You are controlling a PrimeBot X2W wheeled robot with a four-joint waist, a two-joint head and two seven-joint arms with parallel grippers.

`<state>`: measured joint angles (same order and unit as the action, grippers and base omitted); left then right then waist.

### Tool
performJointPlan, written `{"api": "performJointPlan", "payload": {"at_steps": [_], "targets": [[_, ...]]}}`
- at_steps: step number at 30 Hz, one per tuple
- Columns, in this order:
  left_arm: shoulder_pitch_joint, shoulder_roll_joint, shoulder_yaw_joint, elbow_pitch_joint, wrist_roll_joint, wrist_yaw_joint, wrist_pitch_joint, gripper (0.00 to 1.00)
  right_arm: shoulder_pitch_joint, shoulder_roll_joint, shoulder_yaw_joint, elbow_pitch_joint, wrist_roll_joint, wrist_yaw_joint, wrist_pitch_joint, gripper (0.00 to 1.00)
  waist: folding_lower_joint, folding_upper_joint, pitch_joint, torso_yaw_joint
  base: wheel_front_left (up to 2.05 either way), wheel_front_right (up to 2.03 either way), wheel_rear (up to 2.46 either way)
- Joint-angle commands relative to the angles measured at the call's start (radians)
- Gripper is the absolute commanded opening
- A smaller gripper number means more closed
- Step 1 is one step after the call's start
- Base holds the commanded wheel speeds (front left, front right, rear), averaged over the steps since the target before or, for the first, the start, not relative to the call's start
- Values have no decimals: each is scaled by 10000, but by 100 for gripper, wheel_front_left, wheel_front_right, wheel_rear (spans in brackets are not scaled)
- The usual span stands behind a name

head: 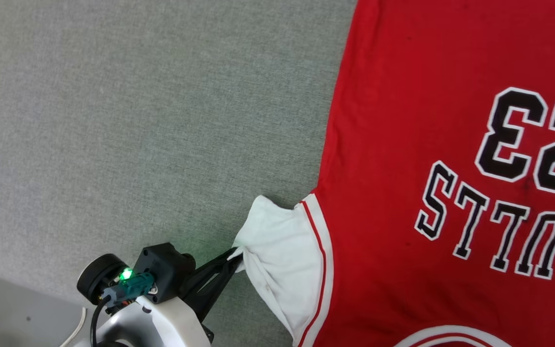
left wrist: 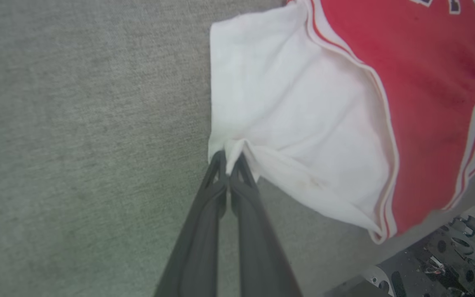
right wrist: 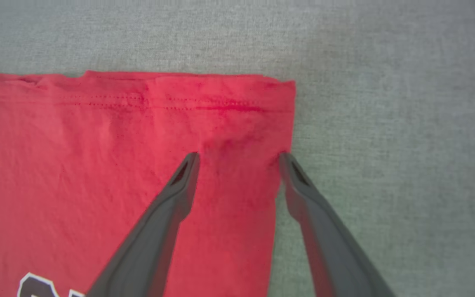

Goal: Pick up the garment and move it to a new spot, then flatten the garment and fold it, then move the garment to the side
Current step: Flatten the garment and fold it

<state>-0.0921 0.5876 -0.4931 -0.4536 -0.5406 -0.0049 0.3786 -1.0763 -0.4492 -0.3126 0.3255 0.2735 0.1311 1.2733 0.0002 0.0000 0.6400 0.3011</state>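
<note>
On the garment [head: 393, 120], "BULLS 23"

The place cannot be named for certain, but it looks like a soft-furnished spot set up for robot work. The whole working surface [head: 138, 120] is a grey, woven, upholstery-like cloth, and its rounded edge at the lower left of the head view gives way to a smooth pale floor [head: 3, 308]. A red jersey [head: 427, 72] lies spread on that cloth as it might on a bed, a sofa seat or a padded table, though which of these it is cannot be told, and a thin white cable [head: 77, 330] shows against the floor by that edge.
</note>
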Motion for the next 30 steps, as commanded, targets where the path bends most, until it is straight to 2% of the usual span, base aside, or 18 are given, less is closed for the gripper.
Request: {"api": "performJointPlan", "payload": {"at_steps": [1,10,11,12,13,21,30], "targets": [[-167,-44,-20,60,35,-19,-91,0,-217,-7,-90,61,-104,-8,48,100,-2,0,293,278,0,0,0],[-372,-228,-122,454,38,-156,-365,0,-160,78,439,285,-495,-8,407,100,-2,0,597,550,0,0,0],[-386,-241,-141,495,44,-151,-393,0,-55,63,506,353,-519,-8,542,90,-2,0,600,565,0,0,0],[-396,-259,-160,526,51,-166,-410,0,40,5,625,357,-572,-8,630,20,-2,0,603,581,0,0,0],[-409,-278,-184,553,59,-176,-422,0,145,-113,736,333,-608,-8,690,0,-2,0,603,596,0,0,0],[-453,-335,-248,768,79,-151,-527,0,526,-313,640,346,-561,-8,717,0,-2,0,348,590,0,0,0],[-191,-191,-150,750,18,41,-475,0,1896,25,343,707,-295,-8,-82,0,-2,0,-806,30,0,0,0]]}}
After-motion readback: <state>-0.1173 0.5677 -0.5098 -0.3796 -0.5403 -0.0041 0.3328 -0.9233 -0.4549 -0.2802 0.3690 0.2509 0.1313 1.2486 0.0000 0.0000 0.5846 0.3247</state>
